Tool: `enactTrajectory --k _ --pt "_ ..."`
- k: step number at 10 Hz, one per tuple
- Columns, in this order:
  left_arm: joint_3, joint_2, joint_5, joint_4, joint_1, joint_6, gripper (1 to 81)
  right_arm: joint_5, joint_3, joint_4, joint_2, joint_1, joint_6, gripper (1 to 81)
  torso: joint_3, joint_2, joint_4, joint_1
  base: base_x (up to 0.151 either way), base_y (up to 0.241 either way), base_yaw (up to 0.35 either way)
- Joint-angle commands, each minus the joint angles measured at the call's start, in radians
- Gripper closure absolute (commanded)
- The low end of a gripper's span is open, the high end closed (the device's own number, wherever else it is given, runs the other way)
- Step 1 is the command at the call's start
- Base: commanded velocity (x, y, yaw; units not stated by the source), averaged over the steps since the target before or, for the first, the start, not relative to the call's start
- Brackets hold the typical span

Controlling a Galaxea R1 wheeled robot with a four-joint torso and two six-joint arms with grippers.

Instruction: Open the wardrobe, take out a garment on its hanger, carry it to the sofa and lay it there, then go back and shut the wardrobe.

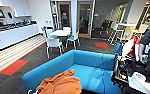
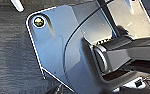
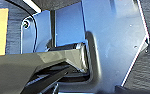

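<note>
The garment [image 1: 61,84], a rust-orange sweatshirt, lies crumpled on the seat of the sofa [image 1: 91,62], toward the sofa's left end and at the near edge of the head view. A small white piece, possibly part of the hanger [image 1: 30,91], shows at the garment's lower left corner; it cannot be identified with certainty. The blue sofa stands on dark carpet [image 1: 38,56] with orange patches. Behind it are a round white table [image 1: 59,32] and white chairs [image 1: 53,44], with a white counter [image 1: 11,35] along the left wall. A cluttered rig of equipment stands at the right edge, near the sofa's right arm. Both wrist views show the robot's own blue-grey plate over dark carpet. Whether either gripper is wide or narrow cannot be told.
</note>
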Motion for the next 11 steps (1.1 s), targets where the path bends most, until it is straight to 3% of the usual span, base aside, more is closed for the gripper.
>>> enactTrajectory --k 1,4,11 --pt "-0.006 0.001 0.044 0.008 -0.031 0.002 1.0 -0.045 0.007 -0.012 0.01 0.025 -0.004 1.0 0.0 0.0 0.0 0.0 0.0 0.0 0.0" --pt "-0.003 -0.002 0.05 0.005 -0.034 0.0 1.0 -0.045 0.008 -0.012 0.01 0.025 -0.004 1.0 0.0 0.0 0.0 0.0 0.0 0.0 0.035" --pt "-0.003 -0.003 0.05 0.008 -0.034 0.005 1.0 -0.044 0.008 -0.011 0.01 0.021 -0.004 1.0 0.0 0.0 0.0 0.0 0.0 0.0 0.293"
